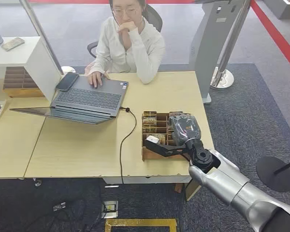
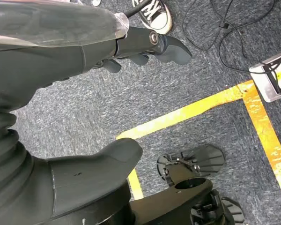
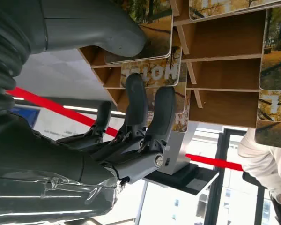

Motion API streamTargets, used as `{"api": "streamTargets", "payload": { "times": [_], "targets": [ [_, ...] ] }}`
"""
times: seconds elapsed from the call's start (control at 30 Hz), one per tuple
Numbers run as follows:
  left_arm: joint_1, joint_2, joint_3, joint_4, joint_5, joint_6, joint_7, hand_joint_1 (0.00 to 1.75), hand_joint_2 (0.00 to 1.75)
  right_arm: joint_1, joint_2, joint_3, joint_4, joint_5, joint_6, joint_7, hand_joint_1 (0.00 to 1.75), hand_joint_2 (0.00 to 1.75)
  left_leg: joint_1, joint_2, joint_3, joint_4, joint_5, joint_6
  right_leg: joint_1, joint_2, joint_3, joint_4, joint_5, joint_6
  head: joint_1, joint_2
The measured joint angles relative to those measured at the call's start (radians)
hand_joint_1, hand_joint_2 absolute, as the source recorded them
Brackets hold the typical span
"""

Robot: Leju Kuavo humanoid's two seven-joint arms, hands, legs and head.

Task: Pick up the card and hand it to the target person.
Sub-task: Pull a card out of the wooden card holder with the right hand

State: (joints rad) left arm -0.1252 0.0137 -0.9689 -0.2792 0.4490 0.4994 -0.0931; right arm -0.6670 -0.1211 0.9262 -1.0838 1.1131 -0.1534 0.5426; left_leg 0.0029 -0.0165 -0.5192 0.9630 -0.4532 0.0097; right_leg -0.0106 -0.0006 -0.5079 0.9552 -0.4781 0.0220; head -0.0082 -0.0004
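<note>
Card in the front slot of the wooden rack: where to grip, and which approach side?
Pinch the card's exposed edge, thumb on one face, fingers on the other. Probably come from the rack's open side, where the right hand already is: dividers cover the rest of the card.

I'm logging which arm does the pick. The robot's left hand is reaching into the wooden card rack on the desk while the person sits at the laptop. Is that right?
Not quite: it is the right hand at the wooden card rack, as the head view shows. Its fingers rest against a card in the right wrist view. The left hand hangs over the carpet. The person does sit at the laptop.
</note>
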Motion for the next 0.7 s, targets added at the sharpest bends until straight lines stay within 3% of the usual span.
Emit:
{"api": "streamTargets", "payload": {
  "times": [0.33, 0.7],
  "targets": [
    [0.004, 0.0, 0.0, 0.0, 0.0, 0.0, 0.006, 0.0, 1.75, 0.0, 0.005, 0.001, 0.015, 0.0, -0.005, -0.004, 0.75, 1.75, 0.0, 0.0, 0.0, 0.0, 0.0, 0.0, 0.0, 0.0, 0.0, 0.0, 0.0, 0.0, 0.0, 0.0],
    [0.012, 0.0, 0.0, 0.0, 0.005, 0.0, 0.008, 0.0, 1.75, 0.0, 0.014, 0.007, 0.027, 0.026, -0.017, 0.005, 0.8, 1.75, 0.0, 0.0, 0.0, 0.0, 0.0, 0.0, 0.0, 0.0, 0.0, 0.0, 0.0, 0.0, 0.0, 0.0]
  ]
}}
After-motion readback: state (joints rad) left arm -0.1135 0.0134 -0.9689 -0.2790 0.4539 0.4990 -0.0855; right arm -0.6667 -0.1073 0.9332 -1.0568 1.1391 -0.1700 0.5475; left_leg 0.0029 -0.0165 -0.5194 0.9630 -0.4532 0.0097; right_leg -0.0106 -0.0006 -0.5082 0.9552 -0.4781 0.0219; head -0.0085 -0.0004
